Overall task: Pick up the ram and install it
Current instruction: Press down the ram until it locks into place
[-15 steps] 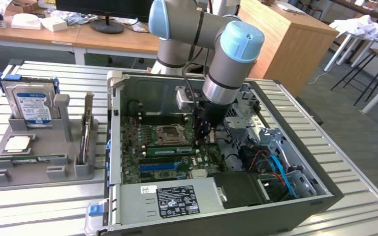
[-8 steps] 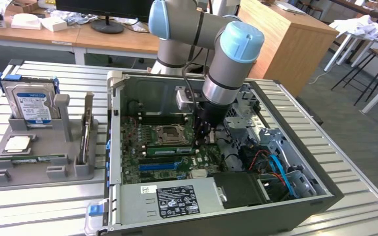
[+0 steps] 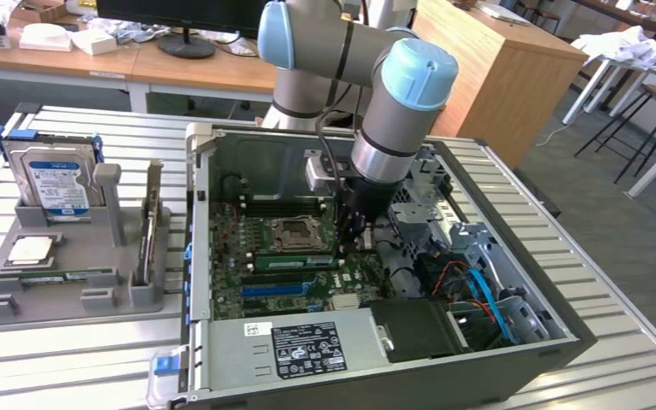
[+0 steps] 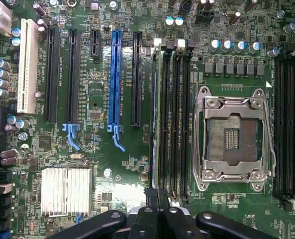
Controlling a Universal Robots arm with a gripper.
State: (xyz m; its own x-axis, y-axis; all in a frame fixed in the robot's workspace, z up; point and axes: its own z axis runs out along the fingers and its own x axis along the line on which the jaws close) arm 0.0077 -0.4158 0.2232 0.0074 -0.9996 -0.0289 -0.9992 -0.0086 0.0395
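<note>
The ram (image 4: pixel 154 114) is a thin green stick standing on edge in the memory slot farthest from the CPU socket (image 4: pixel 232 137). In the exterior view the ram (image 3: pixel 297 259) shows as a green strip just in front of the socket, inside the open PC case. My gripper (image 4: pixel 158 195) is shut, its black fingertips together right over one end of the ram and its slot. I cannot tell whether they touch it. The arm reaches down into the case, with the gripper (image 3: pixel 357 239) low over the motherboard (image 3: pixel 248 248).
Case walls (image 3: pixel 199 256) ring the board, with a power supply (image 3: pixel 294 346) at the near edge and cables at the exterior view's right. A grey fixture (image 3: pixel 134 295) at the exterior view's left holds a hard drive (image 3: pixel 55 184). Blue and black expansion slots (image 4: pixel 115 74) lie beside the memory slots.
</note>
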